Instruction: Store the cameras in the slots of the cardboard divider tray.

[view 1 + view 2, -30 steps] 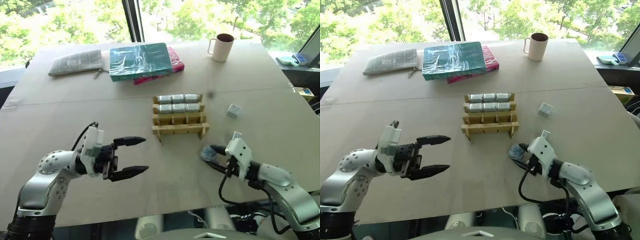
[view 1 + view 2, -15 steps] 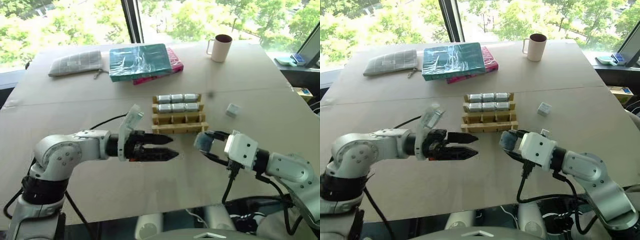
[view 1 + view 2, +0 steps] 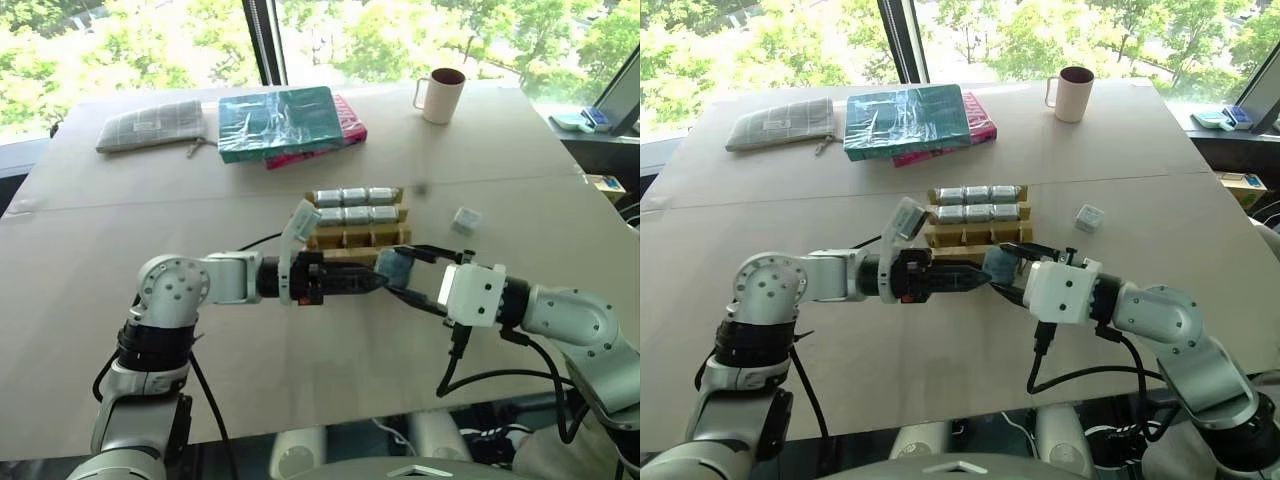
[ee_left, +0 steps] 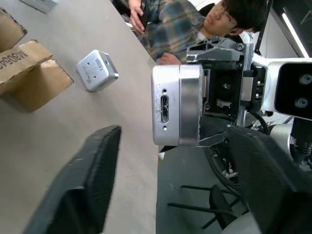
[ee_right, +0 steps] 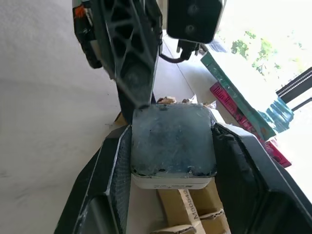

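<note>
Cardboard-coloured counter (image 3: 120,330), matte and flat, carries the ribbed cardboard divider tray (image 3: 357,221). Six boxy silver cameras (image 3: 356,205) fill its far rows. The right hand (image 3: 410,283) clamps a rounded camera (image 5: 173,141); the left hand (image 3: 368,281) flanks it, fingers apart, its grip unclear.

Premises appear to be an office or robotics lab workspace. A large plain table (image 3: 120,330) stands directly against full-height windows (image 3: 130,40) giving onto sunlit trees. Desk items present: a mug (image 3: 444,95), a zipped fabric pouch (image 3: 152,124), a teal wrapped box (image 3: 277,121). A seated person (image 4: 195,24) in a plaid shirt is present beside the table, with what is probably an office chair base (image 4: 214,204) on the floor.
</note>
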### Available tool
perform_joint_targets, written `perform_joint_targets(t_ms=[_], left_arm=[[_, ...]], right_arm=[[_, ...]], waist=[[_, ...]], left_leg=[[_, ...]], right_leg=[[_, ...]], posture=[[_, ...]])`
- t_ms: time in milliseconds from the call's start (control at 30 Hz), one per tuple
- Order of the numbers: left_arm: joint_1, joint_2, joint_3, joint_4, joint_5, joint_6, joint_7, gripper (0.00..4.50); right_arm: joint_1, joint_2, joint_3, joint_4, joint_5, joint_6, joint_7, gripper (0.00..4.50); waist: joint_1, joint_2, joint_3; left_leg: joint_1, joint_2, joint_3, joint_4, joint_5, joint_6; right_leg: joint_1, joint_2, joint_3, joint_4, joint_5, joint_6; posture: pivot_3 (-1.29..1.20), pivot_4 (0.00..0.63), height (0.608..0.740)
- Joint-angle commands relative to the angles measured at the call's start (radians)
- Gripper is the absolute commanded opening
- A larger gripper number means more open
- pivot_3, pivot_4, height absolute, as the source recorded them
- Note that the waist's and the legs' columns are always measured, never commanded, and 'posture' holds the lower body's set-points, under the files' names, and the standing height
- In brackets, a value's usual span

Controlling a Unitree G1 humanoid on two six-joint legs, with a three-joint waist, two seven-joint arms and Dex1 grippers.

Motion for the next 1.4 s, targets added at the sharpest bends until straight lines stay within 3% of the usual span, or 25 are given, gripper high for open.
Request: perform_joint_targets(t_ms=[33,100,133,267,300,333,433,633,733,933,1400], left_arm=[[-0.022,-0.021,0.007,0.008,-0.004,0.011,0.009,1.84],[-0.021,-0.035,-0.002,0.004,0.014,-0.003,0.000,0.94],[-0.023,-0.044,0.000,0.006,0.018,-0.011,-0.001,0.74],[-0.046,-0.026,0.000,0.014,0.071,-0.045,-0.061,0.74],[-0.059,-0.007,-0.006,0.016,0.097,-0.061,-0.094,0.74],[-0.087,0.038,-0.029,0.027,0.160,-0.108,-0.162,0.74],[-0.168,0.162,-0.122,0.080,0.359,-0.285,-0.363,0.74],[-0.351,0.301,-0.297,0.311,0.692,-0.617,-0.725,0.74],[-0.447,0.311,-0.380,0.473,0.857,-0.793,-0.860,0.74],[-0.570,0.240,-0.439,0.723,1.044,-0.981,-0.960,0.74],[-0.630,0.129,-0.475,0.907,1.258,-1.171,-0.980,0.74]], right_arm=[[-0.023,0.011,0.001,-0.018,-0.001,-0.019,0.003,1.83],[-0.032,0.017,0.002,-0.021,0.002,-0.012,0.004,1.83],[-0.034,0.019,0.001,-0.024,0.009,-0.002,0.006,1.83],[-0.028,0.013,-0.032,-0.041,0.125,0.118,0.041,1.83],[-0.021,0.013,-0.053,-0.047,0.154,0.147,0.040,2.86],[0.002,0.003,-0.086,-0.052,0.155,0.151,0.031,2.86],[0.055,0.003,-0.181,-0.071,0.194,0.197,-0.010,4.19],[0.184,-0.003,-0.366,-0.146,0.343,0.251,-0.006,4.19],[0.248,-0.009,-0.423,-0.179,0.393,0.262,-0.008,4.19],[0.328,-0.015,-0.496,-0.236,0.484,0.278,-0.021,4.19],[0.511,0.003,-0.555,-0.353,0.462,0.220,-0.081,4.19]], waist=[[0.000,0.000,0.000],[0.000,0.000,0.000],[0.000,0.000,0.000],[0.000,0.000,0.000],[0.000,0.000,0.000],[0.001,0.000,0.000],[0.001,-0.001,0.001],[0.003,-0.001,0.001],[0.005,-0.001,0.001],[0.004,-0.001,0.001],[0.002,-0.002,0.001]], left_leg=[[0.000,0.000,0.000,0.000,0.000,0.000],[0.000,0.000,0.000,0.000,0.000,0.000],[0.000,0.000,0.000,0.000,0.000,0.000],[0.000,0.000,0.000,0.000,0.000,0.000],[0.000,0.000,0.000,0.000,0.000,0.000],[0.000,0.000,0.000,0.000,0.000,0.000],[-0.001,0.000,0.002,0.000,0.000,0.000],[-0.001,0.000,0.004,-0.001,0.000,0.000],[-0.003,0.000,0.004,-0.001,0.000,0.000],[-0.003,0.000,0.004,-0.001,0.000,0.000],[-0.006,0.000,0.001,0.001,0.000,0.000]], right_leg=[[0.000,0.000,0.000,0.000,0.000,0.000],[0.000,0.000,0.000,0.000,0.000,0.000],[0.000,0.000,0.000,0.000,0.000,0.000],[0.000,0.000,0.000,0.000,0.000,0.000],[0.000,0.000,0.000,0.000,0.001,-0.001],[0.000,0.000,0.000,0.000,0.001,-0.002],[0.000,0.001,-0.003,0.000,0.001,-0.002],[0.000,0.000,-0.001,-0.002,0.001,-0.002],[-0.001,0.001,-0.003,-0.003,0.001,-0.002],[-0.001,0.000,-0.002,-0.003,-0.001,0.000],[-0.003,0.001,-0.002,-0.002,-0.001,0.001]], posture=[[0.00,0.150,0.740],[0.00,0.150,0.740],[0.00,0.150,0.740],[0.00,0.150,0.740],[0.00,0.150,0.740],[0.00,0.150,0.740],[0.00,0.150,0.740],[0.00,0.150,0.740],[0.00,0.150,0.740],[0.00,0.150,0.740],[0.00,0.150,0.740]])
